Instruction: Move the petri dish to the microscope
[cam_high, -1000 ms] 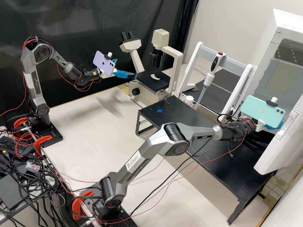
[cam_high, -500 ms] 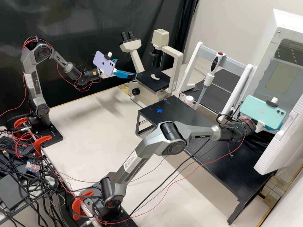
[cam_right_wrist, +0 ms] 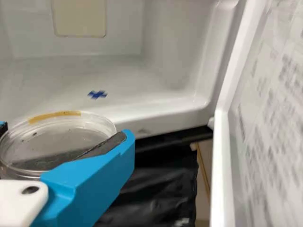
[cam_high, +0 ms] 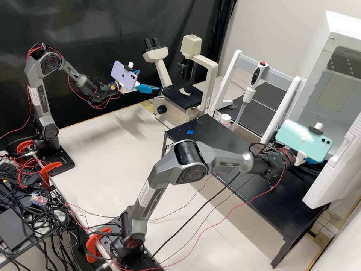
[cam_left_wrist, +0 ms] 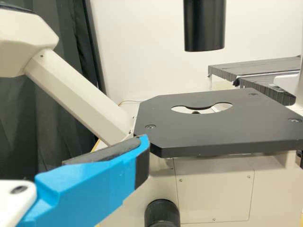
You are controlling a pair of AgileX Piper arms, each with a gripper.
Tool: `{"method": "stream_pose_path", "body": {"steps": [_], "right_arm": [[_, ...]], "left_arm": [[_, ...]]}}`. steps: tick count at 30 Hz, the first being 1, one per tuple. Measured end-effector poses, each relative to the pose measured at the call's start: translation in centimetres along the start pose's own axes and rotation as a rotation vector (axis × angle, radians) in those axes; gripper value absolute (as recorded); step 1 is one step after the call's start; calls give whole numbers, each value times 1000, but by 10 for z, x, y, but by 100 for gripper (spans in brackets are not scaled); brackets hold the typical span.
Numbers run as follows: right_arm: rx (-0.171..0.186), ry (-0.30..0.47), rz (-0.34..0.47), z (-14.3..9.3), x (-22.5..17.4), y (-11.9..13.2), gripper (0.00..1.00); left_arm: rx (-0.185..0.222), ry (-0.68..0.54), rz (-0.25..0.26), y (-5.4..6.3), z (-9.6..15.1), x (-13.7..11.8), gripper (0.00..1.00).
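The right end effector [cam_high: 316,161] is closed on the round, clear, shallow plastic petri dish [cam_right_wrist: 61,137], with a bright blue finger [cam_right_wrist: 94,177] along one side of it and the dark pad of the opposite finger showing at the other. A strip of yellow tape sits on the dish's rim. Just beyond that end effector lies the smooth white chamber [cam_right_wrist: 165,71] of the boxy white incubator [cam_high: 344,26], its floor marked with a small blue cross [cam_right_wrist: 97,94]. The incubator's thick white door [cam_high: 331,173] stands open beside the same end effector. Below it stretches the long, black, raised surface [cam_high: 263,207]; another blue cross [cam_high: 190,132] is stuck at the end well apart from it, toward the cream microscope [cam_high: 212,81]. The left end effector [cam_high: 149,81] is open, its blue fingers spread apart with nothing between them, and it is just beside the microscope's flat black stage [cam_left_wrist: 213,132], which has a cut-out opening. Between the two end effectors, a pipette with a red button [cam_high: 259,71] hangs upright on a white and grey frame [cam_high: 280,81], with a small white-capped bottle [cam_high: 225,119] near its tip.
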Motion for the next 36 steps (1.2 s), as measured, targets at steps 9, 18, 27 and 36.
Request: {"method": "stream_pose_path", "body": {"steps": [9,18,27,36], "right_arm": [[-25,38,-79,5,-49,-23,0],[-63,175,-133,-10,-102,-44,0],[-105,286,-164,-23,-136,-66,0],[-173,393,-222,-57,-154,-98,0]], "left_arm": [[0,0,0,0,0,0,100],[0,0,0,0,0,0,100],[0,0,0,0,0,0,100],[0,0,0,0,0,0,100]]}}
